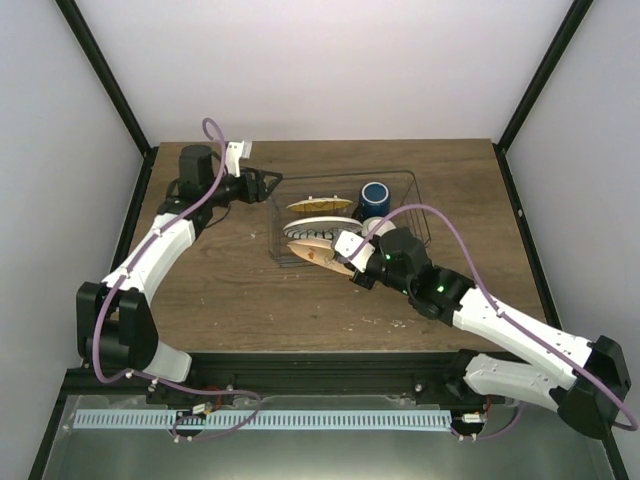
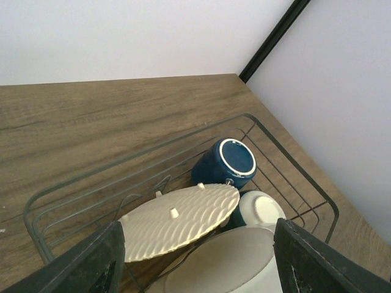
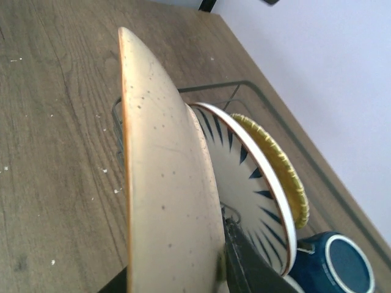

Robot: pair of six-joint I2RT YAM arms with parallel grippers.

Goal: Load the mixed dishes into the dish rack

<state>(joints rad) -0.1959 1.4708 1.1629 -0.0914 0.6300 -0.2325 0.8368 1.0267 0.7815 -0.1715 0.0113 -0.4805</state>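
Arm bases sit at the bottom of the top view. Further up, the right arm (image 1: 440, 290) reaches to the near side of the rack (image 1: 414, 195), which stands mid-counter (image 1: 220, 290). The tan plate (image 1: 322, 256) hangs tilted at the rack's near edge w/ that arm's end on it. Already inside, on edge, are the striped plate (image 1: 320, 228) and then the yellow plate (image 1: 320, 205). The blue cup (image 1: 375, 192) & small bowl (image 1: 374, 226) are at the right end. The left fingers (image 1: 262, 180) hover just beside the rack's left end, touching nothing.

Left wrist view: the fingers stand well apart, approx two-thirds of their spread, & hold nothing. Below, btwn them, are the backs of the yellow & striped plates. Cup & bowl sit just beyond, side by side.

Right wrist view: the right fingers (image 3: 250, 268) are nearly closed, pinching the tan plate's rim. The plate is on edge, close beside the striped one; can't tell if they touch. Its lower rim is hidden, so no telling if it's in a slot.

Judgement: this looks like the last dish, & the step is seating the tan plate. The next move prob. calls for lowering it upright into the near slot. After that the right fingers open & back out w/o nudging the striped plate.
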